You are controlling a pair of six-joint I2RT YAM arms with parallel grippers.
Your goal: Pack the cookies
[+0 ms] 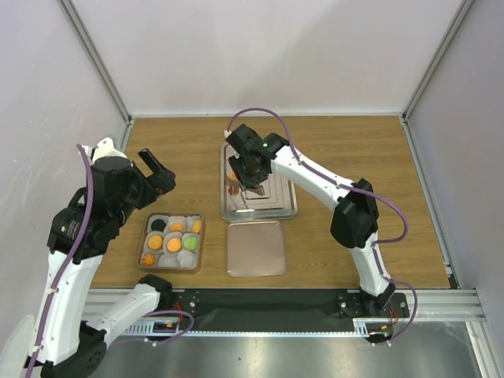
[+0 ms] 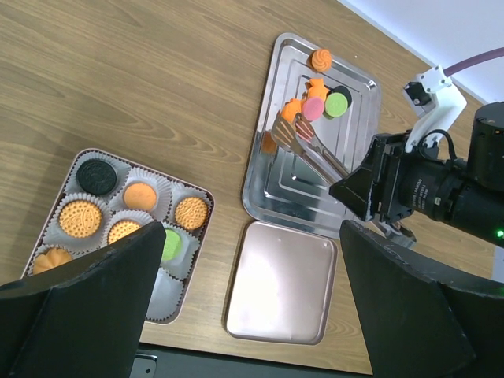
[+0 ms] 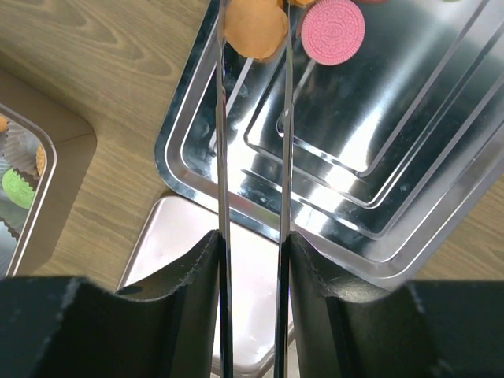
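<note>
The right gripper [image 3: 252, 260], its arm bent and reaching forward, was clamped on slender steel tongs [image 3: 222, 157]. Ahead of it, the tong tips flanked a round orange cookie [image 3: 252, 30] on the steel tray [image 3: 394, 213]. The left gripper [image 1: 159, 175] was raised, its jaws wide apart.

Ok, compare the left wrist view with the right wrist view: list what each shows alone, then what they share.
Left wrist only: the whole cookie box, its black cookie, and a swirled orange cookie at the far corner of the steel tray. Right wrist only: a close view of the right gripper's fingers pressing the arms of the tongs. Both: tray, tongs flanking an orange cookie, pink cookie, flat lid.
</note>
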